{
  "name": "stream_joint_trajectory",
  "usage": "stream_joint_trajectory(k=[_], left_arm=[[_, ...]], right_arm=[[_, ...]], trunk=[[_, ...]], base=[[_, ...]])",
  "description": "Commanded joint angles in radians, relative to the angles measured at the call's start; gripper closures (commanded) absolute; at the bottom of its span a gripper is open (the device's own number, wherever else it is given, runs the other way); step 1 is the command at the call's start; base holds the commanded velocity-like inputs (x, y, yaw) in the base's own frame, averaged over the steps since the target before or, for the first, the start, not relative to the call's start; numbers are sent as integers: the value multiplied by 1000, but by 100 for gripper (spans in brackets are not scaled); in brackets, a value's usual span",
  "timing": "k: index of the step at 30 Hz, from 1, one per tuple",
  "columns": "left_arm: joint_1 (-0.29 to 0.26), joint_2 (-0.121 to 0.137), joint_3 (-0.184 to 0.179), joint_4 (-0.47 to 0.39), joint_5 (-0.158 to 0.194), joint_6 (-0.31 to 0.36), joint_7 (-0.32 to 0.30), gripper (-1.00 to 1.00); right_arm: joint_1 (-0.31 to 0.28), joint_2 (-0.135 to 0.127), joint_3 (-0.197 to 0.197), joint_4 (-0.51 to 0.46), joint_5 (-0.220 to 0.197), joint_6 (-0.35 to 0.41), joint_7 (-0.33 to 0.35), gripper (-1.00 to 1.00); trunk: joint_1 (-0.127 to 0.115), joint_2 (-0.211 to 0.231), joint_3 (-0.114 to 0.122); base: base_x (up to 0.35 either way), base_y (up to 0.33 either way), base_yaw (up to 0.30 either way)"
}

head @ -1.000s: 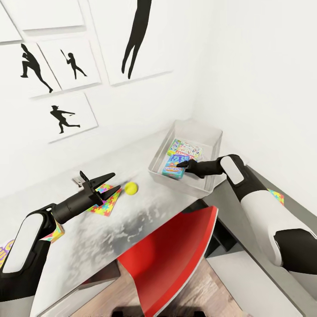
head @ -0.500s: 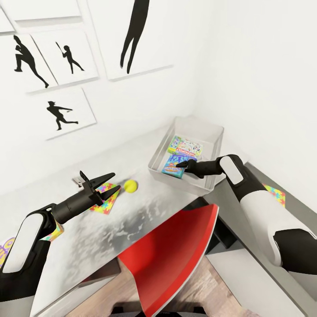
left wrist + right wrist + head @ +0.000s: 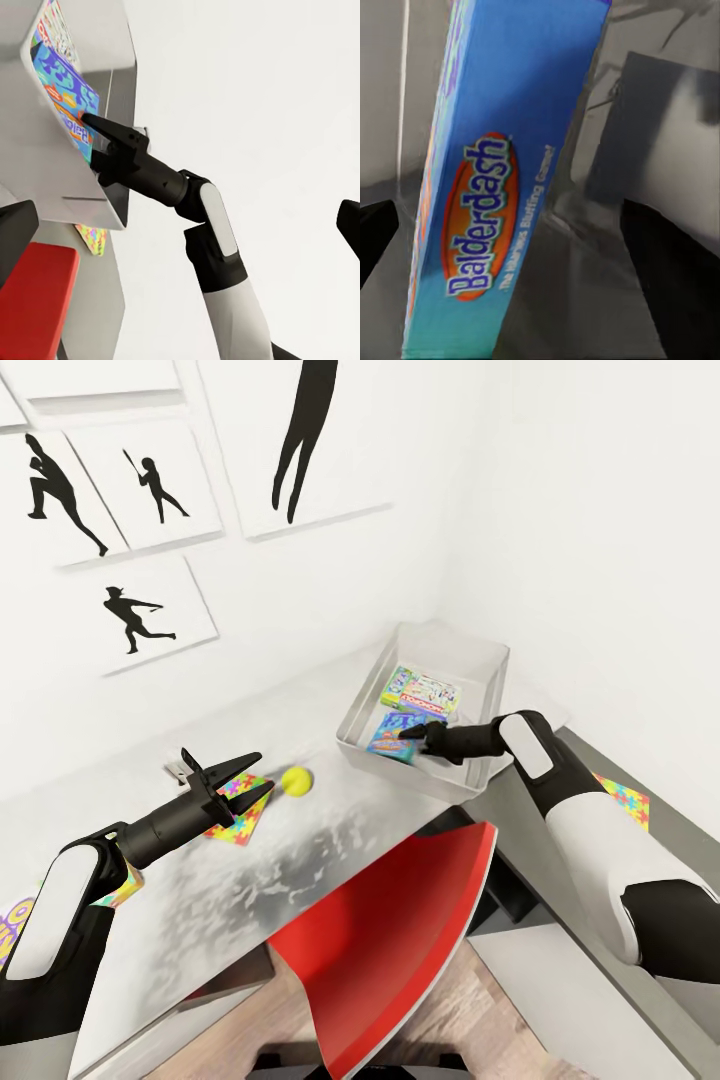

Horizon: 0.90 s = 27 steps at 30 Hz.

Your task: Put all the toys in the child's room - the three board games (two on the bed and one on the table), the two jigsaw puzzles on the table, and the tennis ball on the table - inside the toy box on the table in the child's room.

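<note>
so the right gripper (image 3: pixel 408 732) is down inside the toy box (image 3: pixel 478 660), which sits at about 1 o'clock in the head view, back in the corner of the bench (image 3: pixel 300 840). Its tip is right at the blue Balderdash box (image 3: pixel 392 737); I honestly can't tell if its fingers are pinching that box or have let go. The box lies near the front wall of the tray, beside another board game (image 3: pixel 425 693) behind it, so I'd guess it's being set flat to leave room for the rest

left gripper (image 3: pixel 238 777) hovers at 9 o'clock with fingers spread wide and nothing in them, right above a jigsaw puzzle (image 3: pixel 240 812), tennis ball (image 3: pixel 296 782) just beside it. Looks parked for the next grab. Second puzzle (image 3: pixel 625 798) lies at 3 o'clock, behind the right arm
</note>
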Motion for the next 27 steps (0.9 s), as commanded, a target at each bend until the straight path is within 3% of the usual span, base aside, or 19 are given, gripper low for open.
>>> stream_joint_trajectory(k=[1, 27], left_arm=[[-1, 0, 1, 0, -10, 3, -10, -100], [-1, 0, 1, 0, -10, 3, -10, -100]], right_arm=[[-1, -1, 3, -2, 10, 1, 10, -100], [-1, -7, 2, -64, 11, 2, 4, -100]], trunk=[[1, -2, -1], [1, -2, -2]], base=[[0, 0, 0], [0, 0, 0]])
